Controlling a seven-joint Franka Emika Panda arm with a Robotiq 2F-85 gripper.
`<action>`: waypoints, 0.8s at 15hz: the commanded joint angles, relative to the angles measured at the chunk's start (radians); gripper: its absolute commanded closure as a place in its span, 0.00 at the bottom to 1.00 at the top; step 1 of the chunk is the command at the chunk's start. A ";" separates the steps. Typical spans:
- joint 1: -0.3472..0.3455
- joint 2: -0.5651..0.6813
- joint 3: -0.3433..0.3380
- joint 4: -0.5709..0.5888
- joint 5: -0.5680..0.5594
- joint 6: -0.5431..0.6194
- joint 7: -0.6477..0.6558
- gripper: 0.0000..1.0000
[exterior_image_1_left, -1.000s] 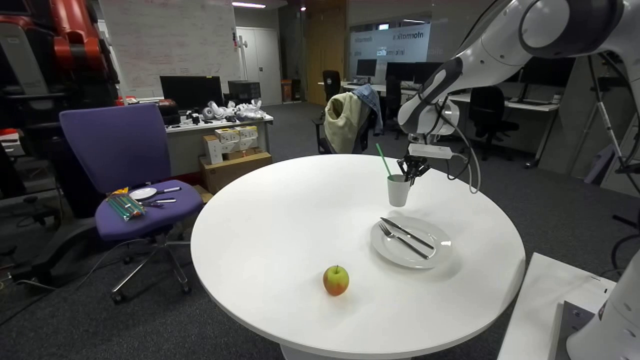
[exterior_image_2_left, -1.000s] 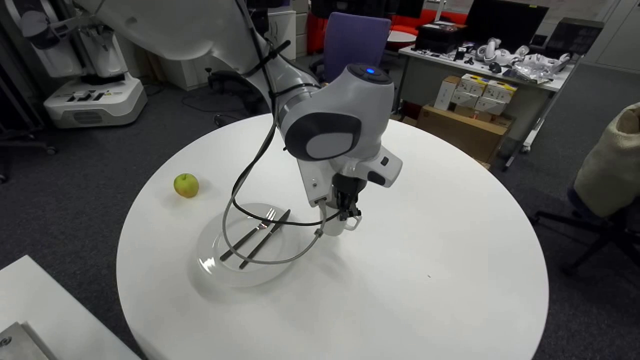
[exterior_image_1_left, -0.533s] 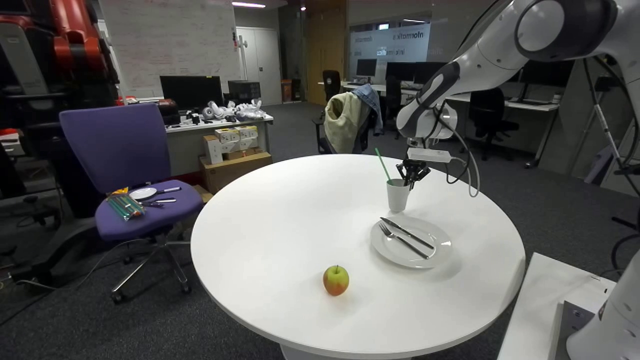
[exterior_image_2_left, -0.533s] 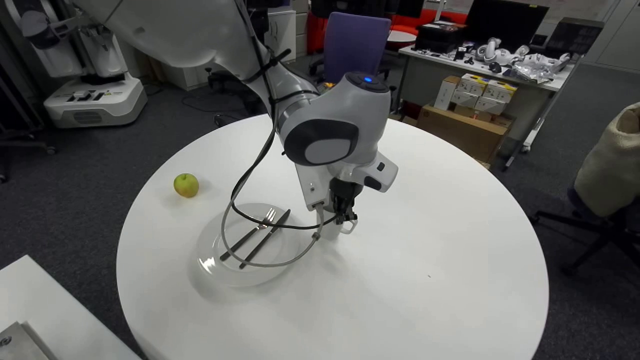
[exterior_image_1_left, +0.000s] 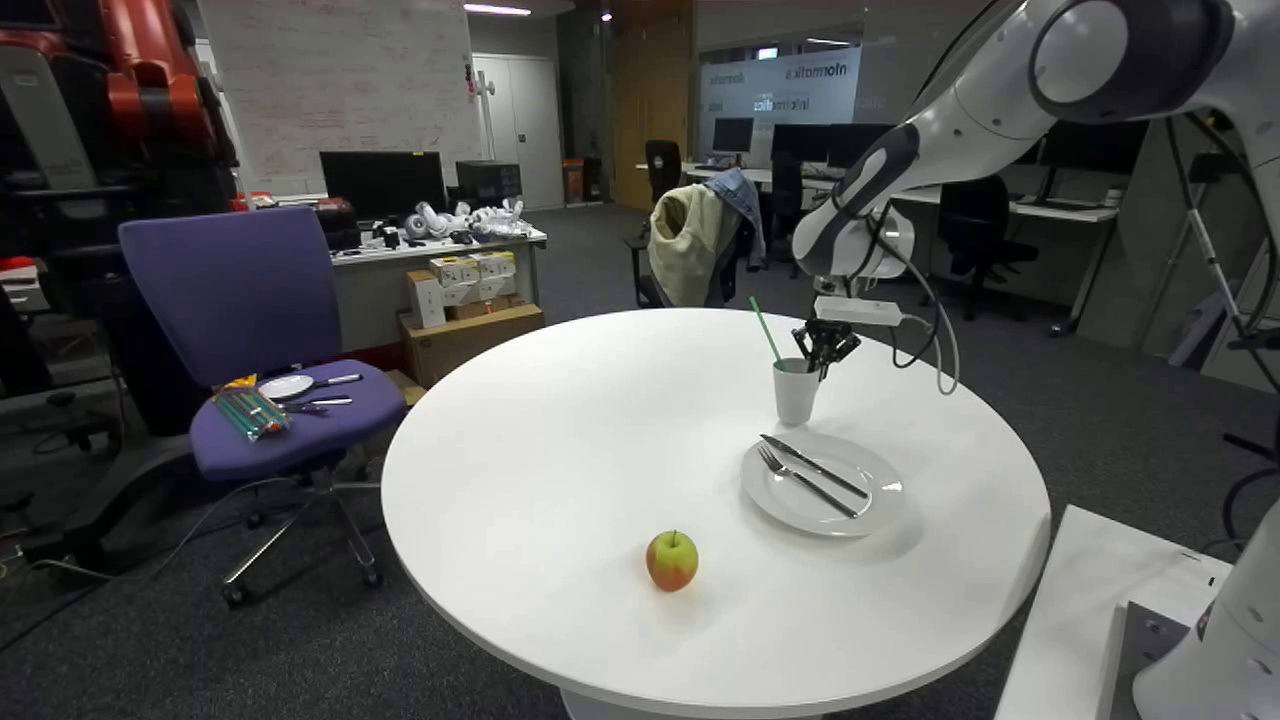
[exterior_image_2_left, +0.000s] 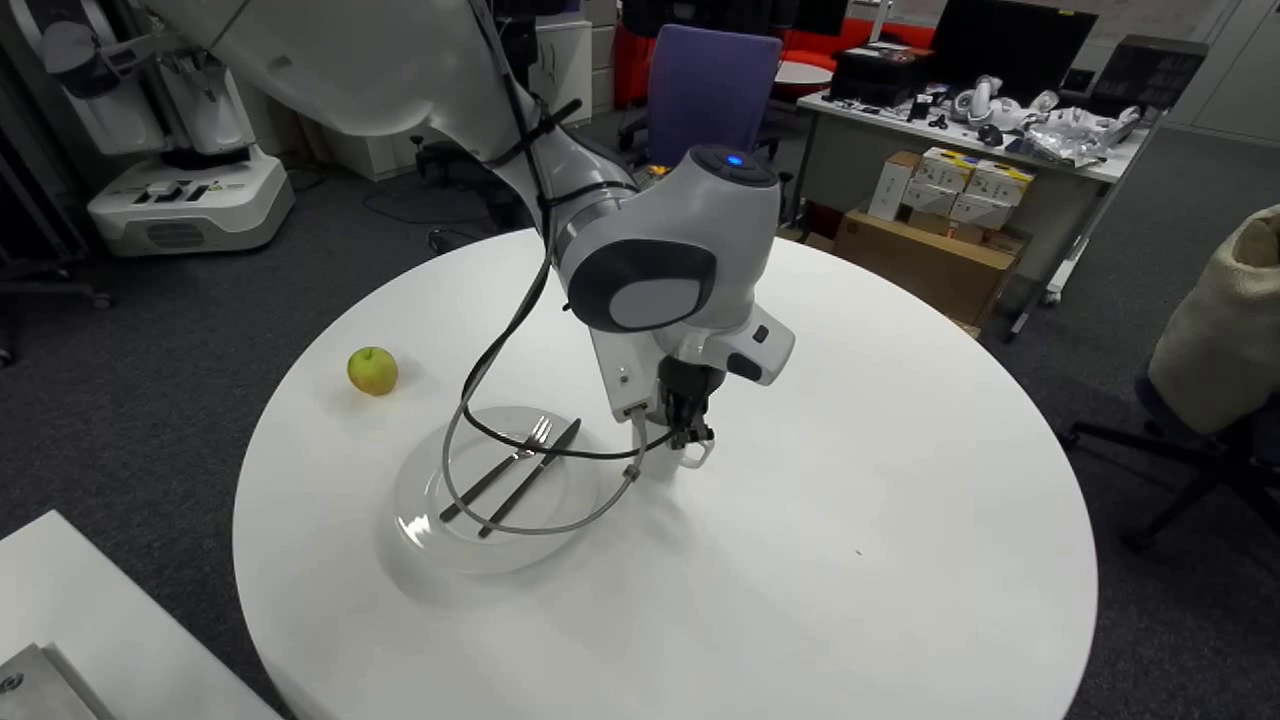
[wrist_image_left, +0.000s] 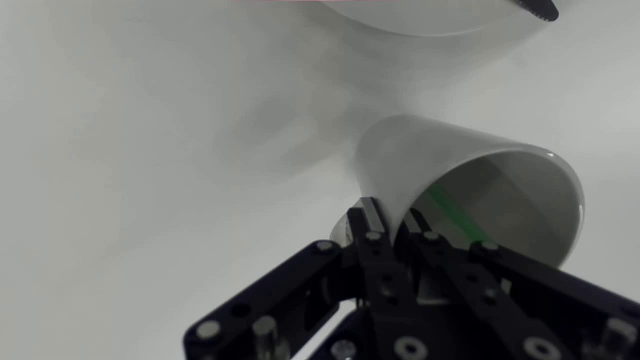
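Note:
My gripper (wrist_image_left: 393, 215) is shut on the wall of a white mug (exterior_image_1_left: 795, 395) at its rim, one finger inside and one outside. The mug stands nearly upright in both exterior views. A green straw (exterior_image_1_left: 765, 330) leans inside it. In an exterior view the mug's handle (exterior_image_2_left: 698, 455) shows beside the fingers, while the arm hides most of the body. Whether the mug's base touches the table I cannot tell. Close by lies a white plate (exterior_image_1_left: 785, 510) with a fork (exterior_image_1_left: 808, 483) and a knife (exterior_image_1_left: 815, 467) on it. A green-red apple (exterior_image_1_left: 672, 560) sits apart.
All of this is on a round white table (exterior_image_1_left: 560, 420). A cable loop (exterior_image_2_left: 545, 525) from the arm hangs over the plate. Beyond the table stand a purple chair (exterior_image_1_left: 235, 290) bearing several items and a chair with a cream jacket (exterior_image_1_left: 685, 245).
The gripper and mug have come down a little, mostly in the first half second, and are now nearly still. Plate, cutlery and apple have not moved.

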 joint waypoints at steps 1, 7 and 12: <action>-0.012 -0.002 0.011 0.016 0.012 0.003 -0.029 0.98; -0.005 0.009 0.009 0.016 0.004 0.008 -0.023 0.98; -0.003 0.008 0.007 0.014 0.001 0.009 -0.020 0.98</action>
